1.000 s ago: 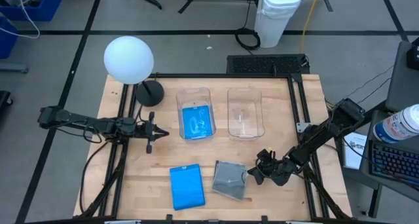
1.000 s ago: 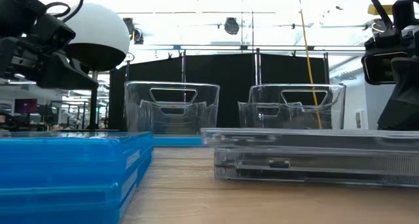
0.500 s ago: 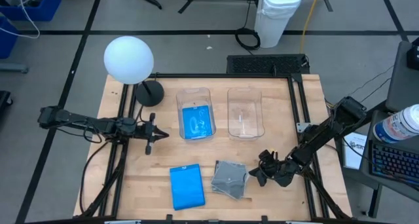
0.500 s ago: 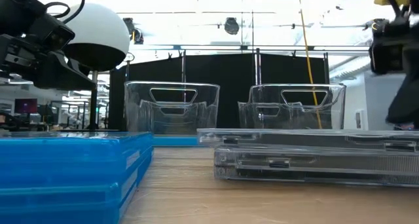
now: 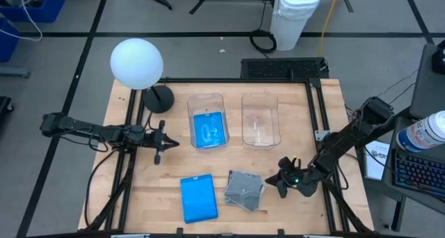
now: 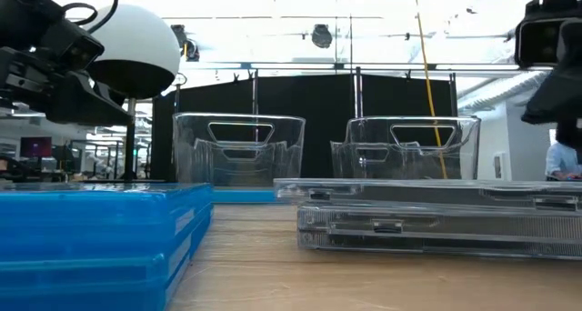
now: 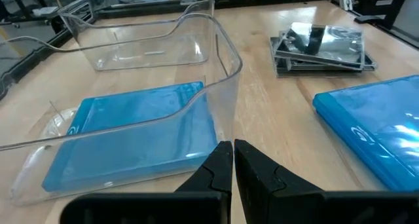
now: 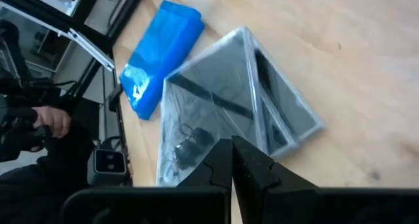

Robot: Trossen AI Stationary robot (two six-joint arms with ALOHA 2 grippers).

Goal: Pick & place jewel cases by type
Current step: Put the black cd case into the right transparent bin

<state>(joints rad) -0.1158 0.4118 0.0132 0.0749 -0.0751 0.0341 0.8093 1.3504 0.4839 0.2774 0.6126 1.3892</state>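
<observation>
A stack of grey see-through jewel cases (image 5: 245,191) lies on the table near its front edge, the top one fanned a little off the others; it also shows in the right wrist view (image 8: 229,99). A stack of blue cases (image 5: 198,198) lies to its left. One blue case (image 5: 208,129) lies flat in the left clear tub (image 5: 206,97). The right clear tub (image 5: 259,120) holds nothing. My right gripper (image 5: 279,183) is shut, just right of the grey stack, pointing at it (image 8: 230,145). My left gripper (image 5: 165,142) is shut and empty beside the left tub (image 7: 232,149).
A white globe lamp (image 5: 136,62) on a black base (image 5: 158,99) stands at the table's far left. Black frame rails (image 5: 316,113) run along the table's sides. A person's hand (image 8: 49,122) shows beyond the table's front edge. Bare wood lies between the tubs and the stacks.
My right gripper has risen somewhat. The top grey case has shifted a little on the stack and now lies flat.
</observation>
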